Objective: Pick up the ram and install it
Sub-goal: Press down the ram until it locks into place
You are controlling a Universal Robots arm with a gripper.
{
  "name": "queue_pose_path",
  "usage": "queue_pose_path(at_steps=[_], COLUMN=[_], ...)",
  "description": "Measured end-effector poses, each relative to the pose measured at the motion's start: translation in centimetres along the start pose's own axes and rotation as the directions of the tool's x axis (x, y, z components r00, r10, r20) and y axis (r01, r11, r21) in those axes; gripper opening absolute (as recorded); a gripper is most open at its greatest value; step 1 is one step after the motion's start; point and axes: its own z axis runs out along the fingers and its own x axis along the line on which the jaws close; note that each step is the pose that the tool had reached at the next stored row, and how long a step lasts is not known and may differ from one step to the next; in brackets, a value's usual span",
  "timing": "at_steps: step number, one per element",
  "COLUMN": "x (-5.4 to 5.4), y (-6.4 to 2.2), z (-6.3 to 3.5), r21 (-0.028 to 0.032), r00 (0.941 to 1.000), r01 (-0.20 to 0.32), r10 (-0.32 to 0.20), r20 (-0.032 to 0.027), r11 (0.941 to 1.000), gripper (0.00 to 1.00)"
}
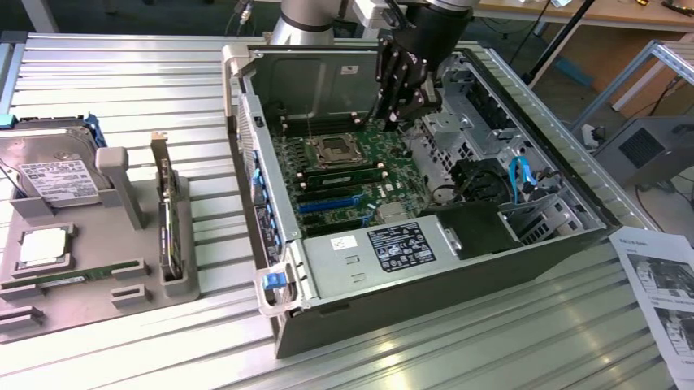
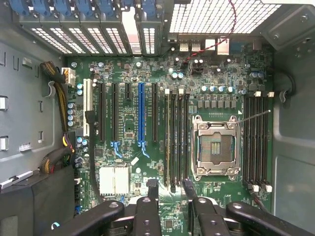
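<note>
One ram (image 1: pixel 67 279), a thin green stick, lies in a slot at the front of the grey holder tray (image 1: pixel 130 288), at the exterior view's left, outside the computer. My gripper (image 1: pixel 399 120) hangs inside the open computer case (image 1: pixel 434 268), above the motherboard (image 1: pixel 358 183) and close to the other ram, which stands in a slot there. In the wrist view the gripper (image 2: pixel 170 189) is open. Its two black fingertips (image 2: pixel 152 187) stand apart with nothing between them, over the end of the long dark memory slots (image 2: pixel 176 137) beside the bare processor socket (image 2: pixel 215 147).
The tray also carries a hard drive (image 1: pixel 54 175), a square silver processor (image 1: pixel 41 246) and a dark card standing on edge (image 1: pixel 166 219). The case's walls, drive cage (image 1: pixel 477 106) and cables (image 1: pixel 518 175) ring the motherboard. A paper sheet (image 1: pixel 661 284) lies at the right.
</note>
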Motion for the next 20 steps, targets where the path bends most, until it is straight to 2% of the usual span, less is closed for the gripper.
queue_pose_path(at_steps=[1,2,4,14,18,20], x=[0.0,0.0,0.0,0.0,0.0,0.0], y=[0.0,0.0,0.0,-0.02,-0.85,-1.64], z=[0.0,0.0,0.0,0.0,-0.01,-0.02], r21=[0.0,0.0,0.0,0.0,-0.0001,-0.0002], r00=[1.0,1.0,1.0,1.0,1.0,1.0], r01=[0.0,0.0,0.0,0.0,0.0,0.0], r10=[0.0,0.0,0.0,0.0,0.0,0.0], r20=[0.0,0.0,0.0,0.0,0.0,0.0], r11=[1.0,1.0,1.0,1.0,1.0,1.0], gripper=[0.24,0.24,0.12,0.11,0.11,0.11])
